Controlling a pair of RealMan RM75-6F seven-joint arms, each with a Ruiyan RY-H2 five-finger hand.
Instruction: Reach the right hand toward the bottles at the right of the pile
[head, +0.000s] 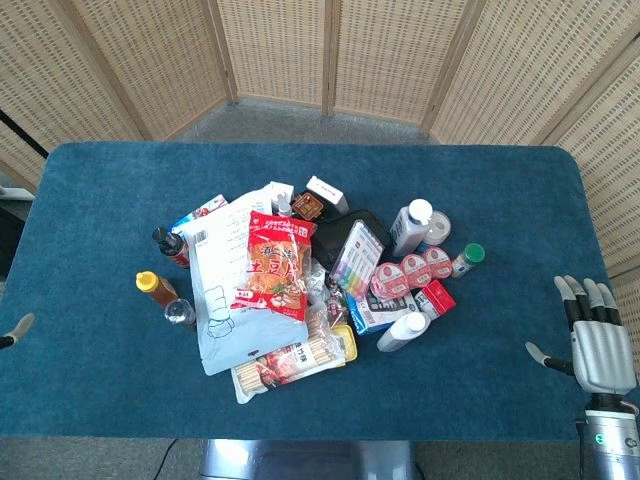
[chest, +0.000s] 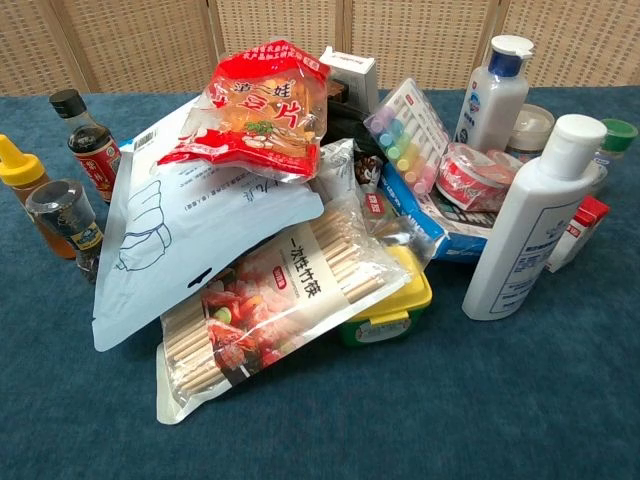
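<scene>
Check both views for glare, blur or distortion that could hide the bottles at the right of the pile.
Head view: even light, sharp, soft shadows; the white plastic bottle with a white cap and the open right robot hand read clearly. Chest view: close wide-angle perspective enlarges the tall white plastic bottle, and there is mild sheen on the clear bag of bamboo skewers; nothing is hidden.

Blue table (chest: 520, 400) carries pile. No fingers visible here.

Right side: tall white bottle (chest: 528, 232) upright, nearest camera; second white bottle with blue-trimmed cap (chest: 492, 92) upright behind it; green-capped jar (chest: 612, 140) at far right edge; red box (chest: 578, 228) just beside tall white bottle.

Centre: red snack bag (chest: 262, 105) atop white pouch (chest: 205, 225); bag of bamboo sticks (chest: 275, 305) in front, partly over yellow-lidded tub (chest: 395, 305); marker set (chest: 408, 135) leaning behind.

Left: dark sauce bottle (chest: 90, 145), yellow-capped bottle (chest: 25, 180), grinder jar (chest: 65, 220), all upright.
</scene>
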